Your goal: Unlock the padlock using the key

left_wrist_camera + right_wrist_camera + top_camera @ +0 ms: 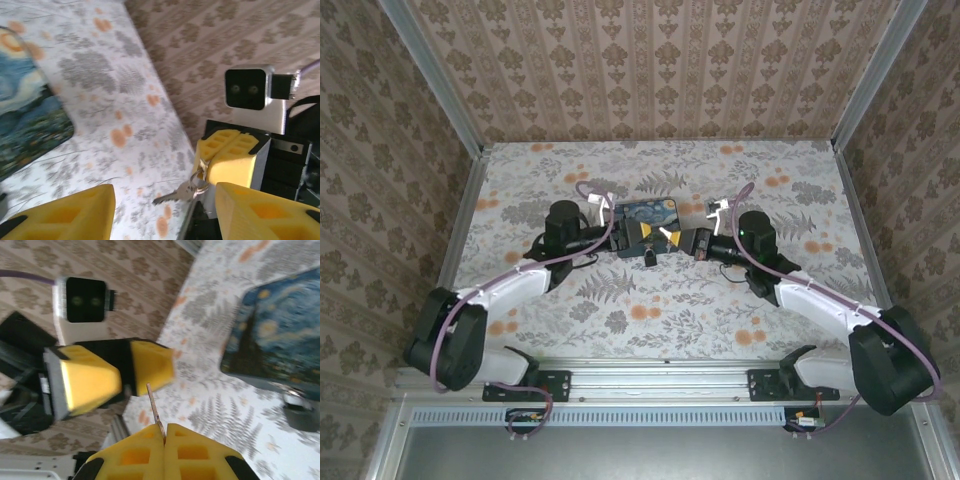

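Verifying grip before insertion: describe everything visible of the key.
The key is small, slim and of dull brownish-silver metal, and it hangs with a ring at its head. The shut right claw pinches the head end. The blade juts past the fingertips, apparently in free air, and appears edge-on as a thin strip in the right wrist view. Nothing else touches it.

**Blue swirls on a fern-and-blossom cloth**

The box (665,212) is painted in deep blue swirls with pale yellow flecks. The table (650,320) has a whitish cover printed with grey ferns and orange blossoms. The walls (650,70) carry brown damask wallpaper. The left gripper (160,212) and right gripper (165,432) are yellow on black. The key (154,407) is brownish metal, and the cable (25,275) is purple.
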Robot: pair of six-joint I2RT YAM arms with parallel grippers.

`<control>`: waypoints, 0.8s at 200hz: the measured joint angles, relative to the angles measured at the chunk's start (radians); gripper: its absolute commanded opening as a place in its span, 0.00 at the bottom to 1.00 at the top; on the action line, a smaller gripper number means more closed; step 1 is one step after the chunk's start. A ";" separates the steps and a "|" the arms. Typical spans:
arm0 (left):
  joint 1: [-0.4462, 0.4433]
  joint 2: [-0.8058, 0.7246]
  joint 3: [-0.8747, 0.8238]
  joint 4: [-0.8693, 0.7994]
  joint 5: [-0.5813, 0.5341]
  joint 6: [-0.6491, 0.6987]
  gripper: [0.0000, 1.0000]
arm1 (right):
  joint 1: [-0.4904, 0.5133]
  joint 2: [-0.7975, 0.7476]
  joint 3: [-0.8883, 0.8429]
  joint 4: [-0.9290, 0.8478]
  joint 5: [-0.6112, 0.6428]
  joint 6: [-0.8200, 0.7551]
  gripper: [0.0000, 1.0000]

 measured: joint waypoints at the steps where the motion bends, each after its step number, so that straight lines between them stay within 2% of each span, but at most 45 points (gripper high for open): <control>1: 0.000 -0.002 0.002 -0.008 -0.003 0.005 0.57 | 0.000 0.000 0.000 -0.004 0.001 -0.002 0.00; 23: -0.026 -0.033 0.060 -0.242 -0.171 0.097 0.58 | -0.019 0.000 0.013 -0.108 0.024 -0.045 0.00; 39: -0.084 -0.031 0.101 -0.391 -0.329 0.136 0.63 | -0.037 0.000 0.035 -0.187 0.041 -0.073 0.00; 47: -0.140 -0.018 0.118 -0.466 -0.433 0.137 0.65 | -0.044 0.000 0.049 -0.225 0.054 -0.088 0.00; 70: -0.264 0.079 0.127 -0.549 -0.628 0.111 0.68 | -0.064 0.000 0.089 -0.320 0.082 -0.122 0.00; 87: -0.313 0.206 0.154 -0.598 -0.738 0.078 0.69 | -0.073 0.000 0.108 -0.374 0.106 -0.142 0.00; 121: -0.327 0.376 0.214 -0.613 -0.857 0.040 0.69 | -0.102 -0.022 0.115 -0.479 0.140 -0.177 0.00; 160: -0.333 0.463 0.320 -0.583 -0.906 0.031 0.67 | -0.142 -0.055 0.115 -0.525 0.146 -0.200 0.00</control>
